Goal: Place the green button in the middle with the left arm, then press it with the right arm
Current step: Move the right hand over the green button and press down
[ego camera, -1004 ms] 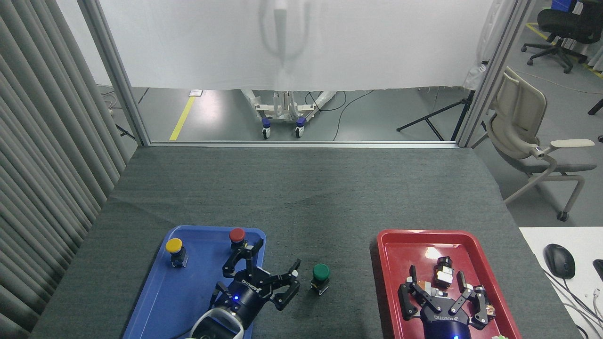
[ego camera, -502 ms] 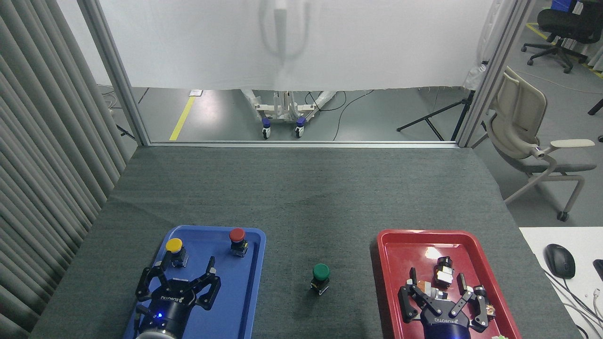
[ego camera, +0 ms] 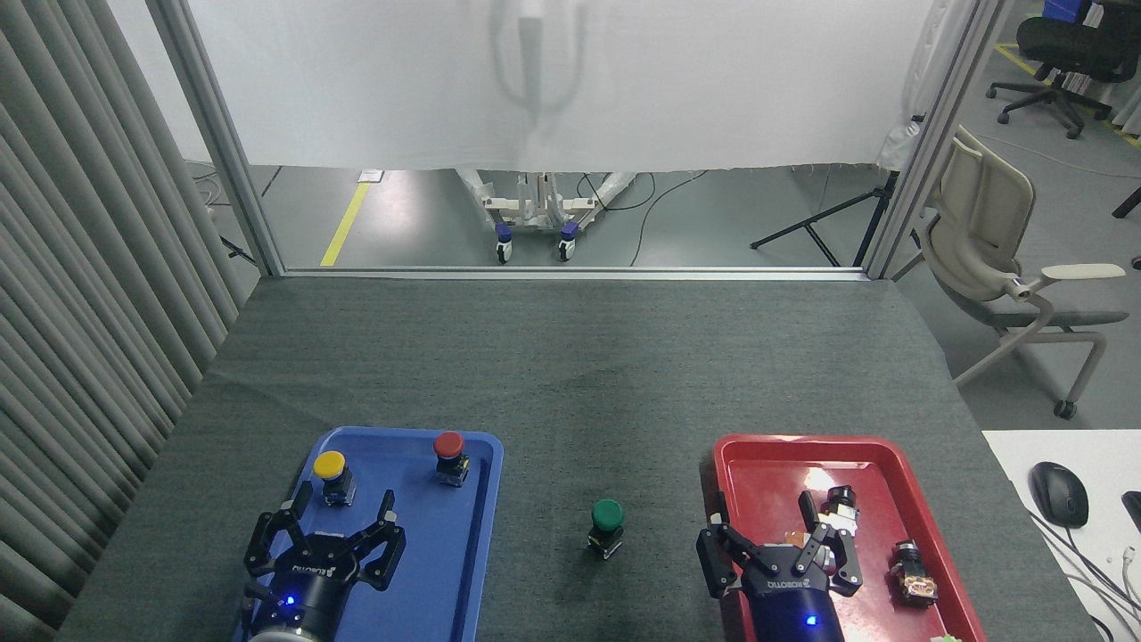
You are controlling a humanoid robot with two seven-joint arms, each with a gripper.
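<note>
Now both black multi-fingered grippers, left [ego camera: 325, 544] and right [ego camera: 778, 553], spread open, empty; between them green-capped push-button [ego camera: 607, 528] stands upright, cap up.

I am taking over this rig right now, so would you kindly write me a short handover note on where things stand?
Left gripper: open, empty, over the blue tray, near the yellow button.
Right gripper: open, empty, over the left side of the red tray.
Green button: upright on the grey cloth between the trays, touched by nothing.
Red button stands in the blue tray.
Done: green button placed in the middle.
Left: press it with the right gripper.
</note>
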